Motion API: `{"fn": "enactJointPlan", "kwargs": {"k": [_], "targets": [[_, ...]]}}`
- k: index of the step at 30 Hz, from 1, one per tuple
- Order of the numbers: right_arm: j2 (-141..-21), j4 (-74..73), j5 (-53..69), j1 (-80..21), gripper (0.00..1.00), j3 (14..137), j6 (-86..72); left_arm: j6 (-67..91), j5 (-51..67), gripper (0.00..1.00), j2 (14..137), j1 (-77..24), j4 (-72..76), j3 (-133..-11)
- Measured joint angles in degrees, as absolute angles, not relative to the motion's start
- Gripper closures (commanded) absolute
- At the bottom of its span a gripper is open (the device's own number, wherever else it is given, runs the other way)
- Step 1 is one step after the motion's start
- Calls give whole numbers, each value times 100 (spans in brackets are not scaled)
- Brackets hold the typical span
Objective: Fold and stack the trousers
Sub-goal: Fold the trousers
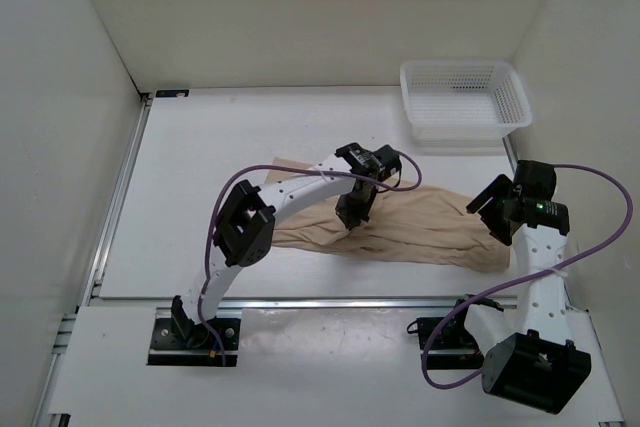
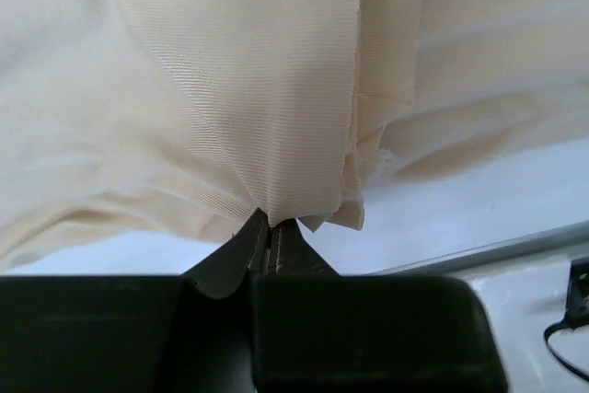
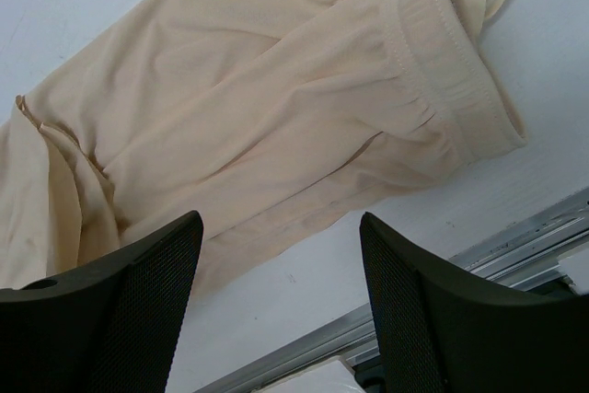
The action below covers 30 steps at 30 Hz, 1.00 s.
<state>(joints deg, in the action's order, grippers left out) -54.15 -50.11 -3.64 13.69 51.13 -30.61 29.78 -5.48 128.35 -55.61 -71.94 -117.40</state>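
The beige trousers (image 1: 420, 227) lie crumpled across the middle of the white table, from the left arm to the right arm. My left gripper (image 1: 352, 215) is shut on a pinch of their fabric near the middle; in the left wrist view its fingertips (image 2: 270, 227) clamp a gathered fold of the trousers (image 2: 230, 89), which hang from them. My right gripper (image 1: 492, 215) is open and empty, just above the right end of the trousers. In the right wrist view the waistband (image 3: 451, 71) lies beyond its spread fingers (image 3: 138, 301).
A white plastic mesh basket (image 1: 463, 97) stands at the back right of the table. White walls close in the left, back and right sides. A metal rail (image 1: 330, 299) runs along the table's near edge, in front of the arm bases.
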Motion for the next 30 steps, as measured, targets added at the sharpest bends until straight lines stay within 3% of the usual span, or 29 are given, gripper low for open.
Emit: {"fn": "enactJointPlan", "kwargs": {"k": [3,4,5,7,8,9,10,15,16,19,24,30], "targets": [[-5415,-5011,-364,1369,26,5113,-3061,2971,-471,90,12606,-5649,-7181,-11362],[-5415,-5011,-364,1369,26,5113,-3061,2978,-419,84,12575,-5688,-7168,-11284],[-5415,-5011,-366,1369,26,5113,-3061,2980,-351,70,12567,-5725,-7146,-11222],[-5415,-5009,-366,1369,26,5113,-3061,2987,-189,53,12567,-5778,-7109,-11153],[-5415,-5011,-366,1369,26,5113,-3061,2978,-99,24,12569,-5793,-7107,-11148],[-5415,-5011,-366,1369,26,5113,-3061,2961,-12,4,12569,-5813,-7091,-11150],[-5415,-5011,-366,1369,26,5113,-3059,2965,62,0,12567,-5828,-7094,-11203],[-5415,-5011,-366,1369,26,5113,-3061,2932,342,0,12562,-5758,-7223,-11904],[-5415,-5013,-366,1369,26,5113,-3059,2910,403,11,12508,-5680,-7201,-12029],[-5415,-5013,-366,1369,26,5113,-3061,2832,582,24,12060,-5192,-7063,-11928],[-5393,-5017,-364,1361,26,5113,-3059,2759,1031,16,11006,-3164,-6455,-10676],[-5328,-5048,-362,1304,26,5113,-3059,2532,860,8,10971,-1247,-6101,-9321]]}}
